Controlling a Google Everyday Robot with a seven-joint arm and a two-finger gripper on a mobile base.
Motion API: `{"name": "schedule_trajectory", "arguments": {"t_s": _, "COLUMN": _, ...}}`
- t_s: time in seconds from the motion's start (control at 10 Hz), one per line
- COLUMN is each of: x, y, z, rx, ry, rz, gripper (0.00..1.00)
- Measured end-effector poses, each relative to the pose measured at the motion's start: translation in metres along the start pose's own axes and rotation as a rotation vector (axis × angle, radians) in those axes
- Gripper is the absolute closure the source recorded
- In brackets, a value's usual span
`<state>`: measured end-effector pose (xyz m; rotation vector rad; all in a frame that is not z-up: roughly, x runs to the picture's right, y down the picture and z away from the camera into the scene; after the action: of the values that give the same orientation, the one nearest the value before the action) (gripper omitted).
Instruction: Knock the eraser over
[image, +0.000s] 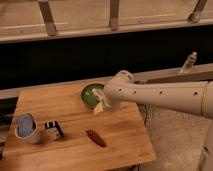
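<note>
The eraser is a small block, white on top with a dark sleeve and orange marks. It stands on the wooden table near the front left, next to the white cup. My gripper hangs at the end of the white arm over the table's middle back, in front of a green bowl. It is well to the right of and behind the eraser, not touching it.
The white cup with blue contents stands at the table's front left edge. A reddish-brown elongated piece lies right of the eraser. A dark counter wall and metal rails run behind the table. A bottle stands far right.
</note>
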<state>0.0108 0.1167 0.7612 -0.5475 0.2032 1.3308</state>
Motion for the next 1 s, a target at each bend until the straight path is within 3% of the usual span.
{"name": "schedule_trajectory", "arguments": {"t_s": 0.5, "x": -0.003, "y": 0.002, "z": -0.001, "rx": -0.013, "ry": -0.010, "rz": -0.010, "gripper": 0.20}}
{"name": "schedule_trajectory", "arguments": {"t_s": 0.7, "x": -0.014, "y": 0.017, "z": -0.005, "rx": -0.076, "ry": -0.029, "rz": -0.048, "gripper": 0.20}}
{"name": "schedule_trajectory", "arguments": {"t_s": 0.9, "x": -0.026, "y": 0.064, "z": -0.008, "rx": -0.159, "ry": -0.029, "rz": -0.120, "gripper": 0.20}}
{"name": "schedule_trajectory", "arguments": {"t_s": 1.0, "x": -0.029, "y": 0.084, "z": -0.010, "rx": -0.183, "ry": -0.028, "rz": -0.152, "gripper": 0.20}}
